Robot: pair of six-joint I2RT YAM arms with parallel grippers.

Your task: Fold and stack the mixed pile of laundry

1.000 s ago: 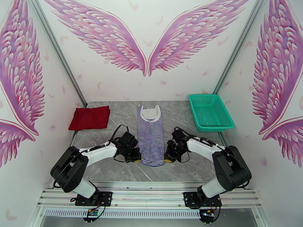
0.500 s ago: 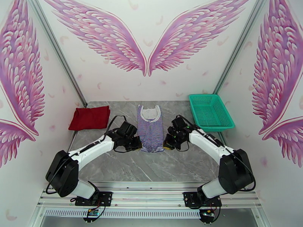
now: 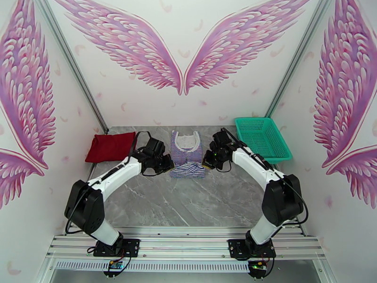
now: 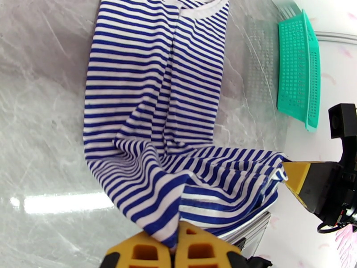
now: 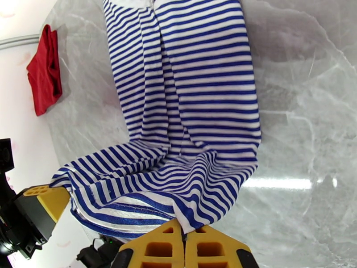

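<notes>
Left tool & right tool each pinched shut on a hem corner of the striped shirt, on the table btwn red T-shirt & teal mesh basket; looks light, limp, sags btwn grips, so corners suit

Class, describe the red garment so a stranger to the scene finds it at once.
Start at the grey marble table and go to its far left corner. There lies the red T-shirt, folded flat. It is plain, unlike the blue-and-white striped shirt in the middle.

Hem of striped shirt in right gripper.
</notes>
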